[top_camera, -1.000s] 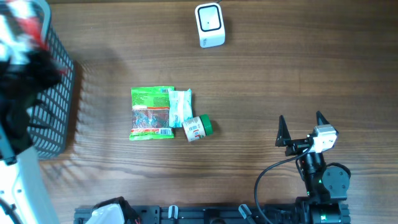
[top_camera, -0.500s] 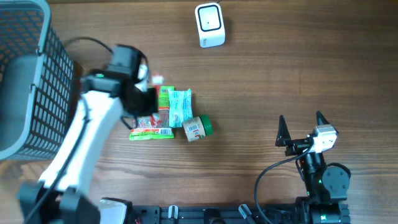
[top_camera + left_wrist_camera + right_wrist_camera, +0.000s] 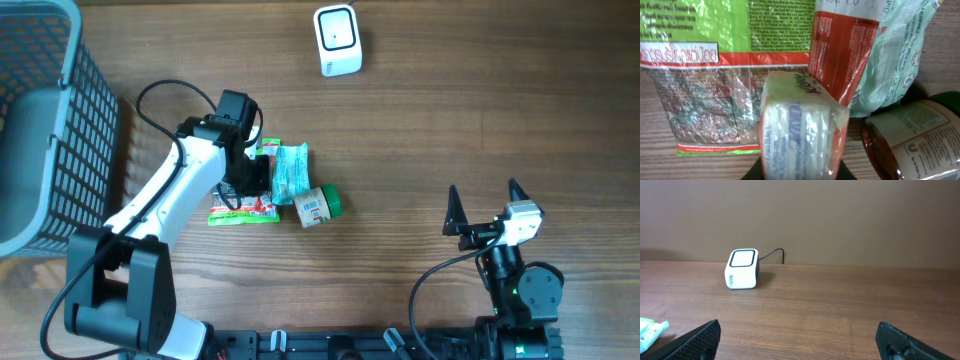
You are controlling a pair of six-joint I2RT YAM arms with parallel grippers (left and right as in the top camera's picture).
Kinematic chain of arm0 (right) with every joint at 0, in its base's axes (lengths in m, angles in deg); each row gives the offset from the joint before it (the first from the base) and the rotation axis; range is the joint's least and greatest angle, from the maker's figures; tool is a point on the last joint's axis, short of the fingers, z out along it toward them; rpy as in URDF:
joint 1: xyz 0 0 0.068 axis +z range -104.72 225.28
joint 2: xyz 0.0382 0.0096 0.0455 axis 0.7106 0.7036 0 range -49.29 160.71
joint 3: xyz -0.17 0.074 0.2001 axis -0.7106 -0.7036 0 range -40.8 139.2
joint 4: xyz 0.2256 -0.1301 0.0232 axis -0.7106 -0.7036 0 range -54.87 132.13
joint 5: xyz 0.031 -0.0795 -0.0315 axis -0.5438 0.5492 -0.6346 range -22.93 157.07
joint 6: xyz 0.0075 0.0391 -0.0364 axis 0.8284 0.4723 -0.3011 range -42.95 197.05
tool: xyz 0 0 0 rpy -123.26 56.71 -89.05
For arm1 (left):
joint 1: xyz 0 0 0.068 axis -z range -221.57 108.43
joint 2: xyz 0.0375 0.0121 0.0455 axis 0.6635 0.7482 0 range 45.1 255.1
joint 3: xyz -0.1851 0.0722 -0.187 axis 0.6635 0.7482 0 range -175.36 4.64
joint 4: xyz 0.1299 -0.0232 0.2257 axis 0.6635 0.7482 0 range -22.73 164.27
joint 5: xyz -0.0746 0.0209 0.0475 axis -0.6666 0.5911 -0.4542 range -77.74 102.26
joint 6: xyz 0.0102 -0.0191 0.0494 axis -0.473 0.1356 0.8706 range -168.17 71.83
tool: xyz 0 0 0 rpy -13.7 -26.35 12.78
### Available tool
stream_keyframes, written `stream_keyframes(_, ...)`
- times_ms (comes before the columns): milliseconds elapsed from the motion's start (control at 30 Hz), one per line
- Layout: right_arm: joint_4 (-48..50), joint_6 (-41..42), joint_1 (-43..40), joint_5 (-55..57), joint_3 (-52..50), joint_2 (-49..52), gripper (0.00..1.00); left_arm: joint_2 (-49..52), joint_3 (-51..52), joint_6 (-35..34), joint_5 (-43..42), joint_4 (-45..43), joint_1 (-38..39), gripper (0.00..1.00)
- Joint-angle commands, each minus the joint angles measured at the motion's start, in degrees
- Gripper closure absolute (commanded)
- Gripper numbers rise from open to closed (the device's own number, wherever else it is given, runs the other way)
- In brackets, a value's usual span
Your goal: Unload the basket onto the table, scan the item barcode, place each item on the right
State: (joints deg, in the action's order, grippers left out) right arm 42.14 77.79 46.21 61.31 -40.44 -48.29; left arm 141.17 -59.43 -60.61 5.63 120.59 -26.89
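Note:
My left gripper hangs low over a pile of items in the middle of the table. In the left wrist view it is shut on a red and white plastic-wrapped packet that fills the gap between the black fingers. Under the packet lies a green snack bag. A teal pouch and a brown jar with a green lid lie to the right of it. The white barcode scanner stands at the far edge. My right gripper rests open at the near right, holding nothing.
A grey mesh basket fills the far left. The scanner trails a cable toward the wall behind it. A tip of the teal pouch shows at the left edge of the right wrist view.
My left arm has swung from over the basket to the pile, carrying the packet, and come down onto the green bag. The right arm has not moved.

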Motion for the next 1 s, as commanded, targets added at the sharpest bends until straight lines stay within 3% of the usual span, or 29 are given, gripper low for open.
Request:
stream_keyframes(0,0.31,-0.57,0.22,0.11,-0.07,-0.17,0.00,0.42,0.13,-0.42,0.50,-0.20,0.22,0.43)
stream_keyframes(67,0.31,-0.55,0.22,0.11,-0.07,-0.17,0.00,0.42,0.13,-0.44,0.48,-0.20,0.22,0.28)
stream_keyframes(200,0.31,-0.57,0.22,0.09,-0.07,-0.17,0.00,0.35,0.09,-0.15,0.48,0.04,0.22,0.22)
stream_keyframes(400,0.28,-0.55,0.22,0.09,-0.07,-0.17,0.00,-0.50,-4.42,-0.02,0.72,1.64,0.15,0.25)
stream_keyframes(567,0.28,-0.57,0.22,0.11,-0.07,-0.17,0.00,-0.76,-7.06,-0.04,-0.22,2.27,0.07,0.50)
stream_keyframes(733,0.28,-0.57,0.22,0.09,-0.07,-0.17,0.00,-0.63,-6.95,-0.07,-5.55,5.29,0.52,0.88)
stream_keyframes(800,0.31,-0.55,0.22,0.09,-0.07,-0.17,0.00,-0.63,-6.58,-0.07,-5.60,5.60,1.05,0.93)
stream_keyframes(967,0.31,-0.55,0.22,0.11,-0.07,-0.17,0.00,-0.59,-5.14,-0.48,-6.45,5.70,2.64,0.93)
